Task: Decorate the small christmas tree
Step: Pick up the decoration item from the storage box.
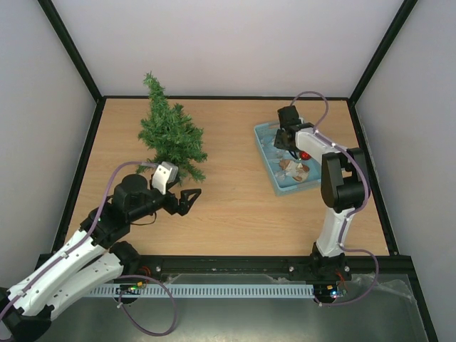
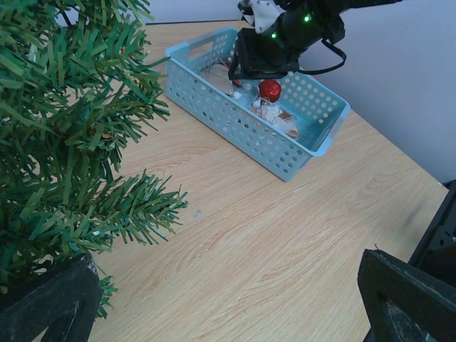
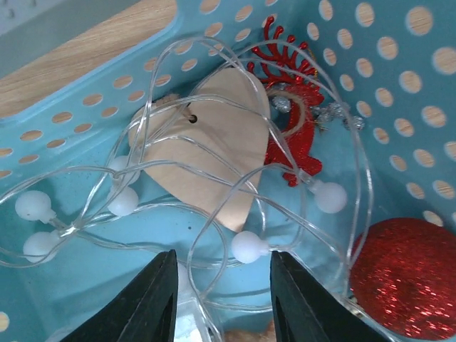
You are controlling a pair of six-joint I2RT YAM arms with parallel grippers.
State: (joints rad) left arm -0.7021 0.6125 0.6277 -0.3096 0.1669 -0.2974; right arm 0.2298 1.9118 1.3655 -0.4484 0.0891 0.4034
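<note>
The small christmas tree (image 1: pixel 169 135) stands at the back left of the table, and its green branches (image 2: pixel 64 142) fill the left of the left wrist view. My left gripper (image 1: pixel 187 201) hovers open just right of the tree's base, with nothing between its fingers (image 2: pixel 228 313). My right gripper (image 1: pixel 288 139) reaches down into the blue basket (image 1: pixel 265 153). Its jaws (image 3: pixel 222 278) stand apart over a clear string of white bulbs (image 3: pixel 249 247), with loops of wire lying between them. Under the string lie a wooden heart (image 3: pixel 214 149), a red glitter reindeer (image 3: pixel 292 92) and a red glitter ball (image 3: pixel 406 274).
The perforated blue basket (image 2: pixel 235 128) sits at the back right, its long side angled toward the tree. Black frame rails border the wooden table (image 1: pixel 242 206), with white walls behind and at both sides.
</note>
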